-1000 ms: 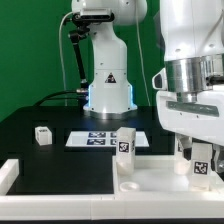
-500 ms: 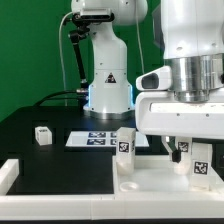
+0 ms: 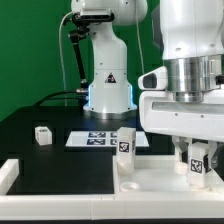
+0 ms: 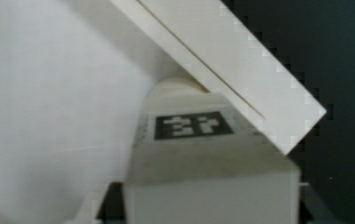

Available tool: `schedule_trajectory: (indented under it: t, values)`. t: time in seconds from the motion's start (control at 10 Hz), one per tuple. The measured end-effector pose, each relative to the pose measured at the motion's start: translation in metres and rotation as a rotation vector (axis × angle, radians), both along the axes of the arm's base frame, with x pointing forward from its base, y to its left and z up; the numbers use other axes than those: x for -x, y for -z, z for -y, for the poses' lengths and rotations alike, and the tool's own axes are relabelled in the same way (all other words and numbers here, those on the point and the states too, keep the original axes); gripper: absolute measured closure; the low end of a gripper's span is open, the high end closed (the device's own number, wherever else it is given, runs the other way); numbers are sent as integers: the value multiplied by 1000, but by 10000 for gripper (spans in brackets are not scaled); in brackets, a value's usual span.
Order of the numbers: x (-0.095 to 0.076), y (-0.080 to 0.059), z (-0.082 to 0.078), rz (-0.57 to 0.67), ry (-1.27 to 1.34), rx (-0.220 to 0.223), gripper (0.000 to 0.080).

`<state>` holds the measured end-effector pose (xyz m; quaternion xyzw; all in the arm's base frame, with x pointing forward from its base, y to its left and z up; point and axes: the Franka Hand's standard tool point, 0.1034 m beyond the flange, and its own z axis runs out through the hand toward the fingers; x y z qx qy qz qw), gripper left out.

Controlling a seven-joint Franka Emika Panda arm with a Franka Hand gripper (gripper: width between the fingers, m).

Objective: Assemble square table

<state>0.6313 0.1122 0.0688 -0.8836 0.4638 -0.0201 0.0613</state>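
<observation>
The square table's white slab (image 3: 70, 178) lies flat at the front. Two white tagged legs stand upright on it near its back edge. My gripper (image 3: 197, 166) is shut on a third tagged leg (image 3: 198, 157), held upright at the slab's corner on the exterior view's right. In the wrist view this leg (image 4: 200, 165) fills the space between my dark fingers (image 4: 113, 200), its tag facing the camera, with the slab (image 4: 49, 110) beside it. A fourth, smaller leg (image 3: 42, 134) lies loose on the black table at the exterior view's left.
The marker board (image 3: 98, 139) lies behind the slab, in front of the arm's base (image 3: 108, 90). A white L-shaped rail (image 3: 8, 172) borders the slab on the exterior view's left; a rail (image 4: 227, 70) also crosses the wrist view beside the held leg.
My hand has turned about its vertical axis and closed on the leg, now showing its broad side. The leg stays at the same slab corner, its tag facing slightly differently.
</observation>
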Motion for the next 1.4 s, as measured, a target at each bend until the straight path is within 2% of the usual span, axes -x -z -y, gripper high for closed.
schedule_trajectory:
  t: [0.2, 0.4, 0.5, 0.7, 0.8, 0.9, 1.0, 1.1, 1.2, 1.3, 1.4]
  values:
    - [2, 1, 1, -34, 371, -26, 508]
    - [4, 2, 2, -69, 766, -107, 508]
    - [4, 2, 2, -75, 824, -111, 508]
    - [5, 2, 1, -73, 797, -106, 508]
    - [4, 1, 0, -59, 695, -83, 507]
    - [2, -1, -5, -29, 446, -34, 507]
    - [1, -2, -9, -17, 286, -22, 326]
    - [2, -1, -7, -15, 251, -16, 326]
    - [1, -1, -6, -10, 189, -9, 185]
    - [2, 0, -6, -6, 146, -4, 161]
    - [1, -1, -6, 12, -36, 37, 161]
